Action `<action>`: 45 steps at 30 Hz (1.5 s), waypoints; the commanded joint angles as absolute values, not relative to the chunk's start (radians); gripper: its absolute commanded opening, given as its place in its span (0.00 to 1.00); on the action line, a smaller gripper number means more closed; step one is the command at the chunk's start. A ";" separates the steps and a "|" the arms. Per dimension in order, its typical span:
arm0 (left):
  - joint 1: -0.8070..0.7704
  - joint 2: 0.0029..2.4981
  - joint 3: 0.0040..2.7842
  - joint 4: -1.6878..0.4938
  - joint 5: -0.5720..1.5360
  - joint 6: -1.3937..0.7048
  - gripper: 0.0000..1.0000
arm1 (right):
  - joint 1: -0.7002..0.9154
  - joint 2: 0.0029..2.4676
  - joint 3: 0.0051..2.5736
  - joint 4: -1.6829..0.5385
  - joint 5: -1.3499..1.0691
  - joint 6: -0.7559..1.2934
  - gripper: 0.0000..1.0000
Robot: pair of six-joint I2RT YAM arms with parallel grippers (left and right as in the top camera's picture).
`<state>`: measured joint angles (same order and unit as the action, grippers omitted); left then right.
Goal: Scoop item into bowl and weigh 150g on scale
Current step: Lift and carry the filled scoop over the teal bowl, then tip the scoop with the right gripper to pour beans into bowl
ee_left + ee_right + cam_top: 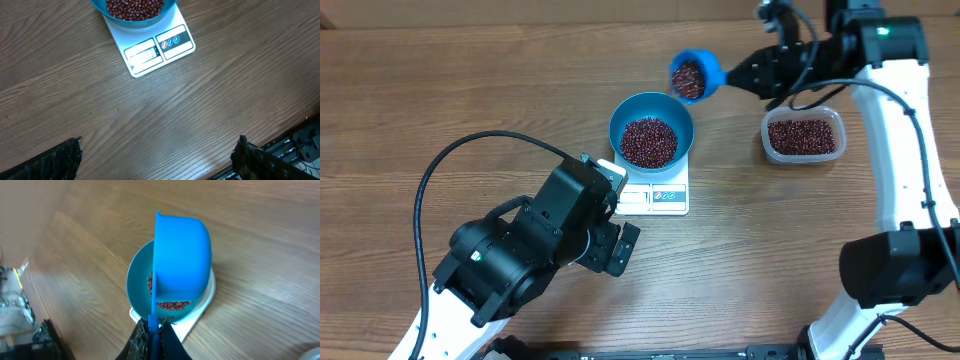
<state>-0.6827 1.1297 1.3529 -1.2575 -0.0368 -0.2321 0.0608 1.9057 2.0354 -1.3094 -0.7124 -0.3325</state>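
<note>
The blue bowl (651, 128) sits on the white scale (655, 195) and holds a heap of red-brown beans (648, 141). My right gripper (154, 327) is shut on the handle of a small blue scoop (694, 76), which carries beans and hangs just beyond the bowl's far right rim. In the right wrist view the scoop (181, 262) is turned on its side above the bowl (137, 282). My left gripper (159, 155) stands open over bare wood in front of the scale (150, 50), nothing between its fingers. The bowl (132, 9) is cut off at the top there.
A clear plastic tub (804, 136) of beans stands right of the scale. The left arm's black body (535, 245) lies close to the scale's front left corner. The table's front edge (280, 142) shows in the left wrist view.
</note>
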 commanded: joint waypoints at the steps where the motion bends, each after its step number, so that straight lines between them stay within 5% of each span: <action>1: -0.681 1.126 1.365 -1.257 -0.033 -0.216 0.99 | 0.128 1.872 2.061 -1.305 -0.602 -0.314 0.04; 45: -0.681 1.126 1.365 -1.257 -0.033 -0.216 1.00 | 0.410 1.872 2.061 -1.297 -0.157 -0.318 0.04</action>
<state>-0.6827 1.1297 1.3529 -1.2579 -0.0368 -0.2317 0.4122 1.9049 2.0354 -1.3041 -0.1711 -0.3145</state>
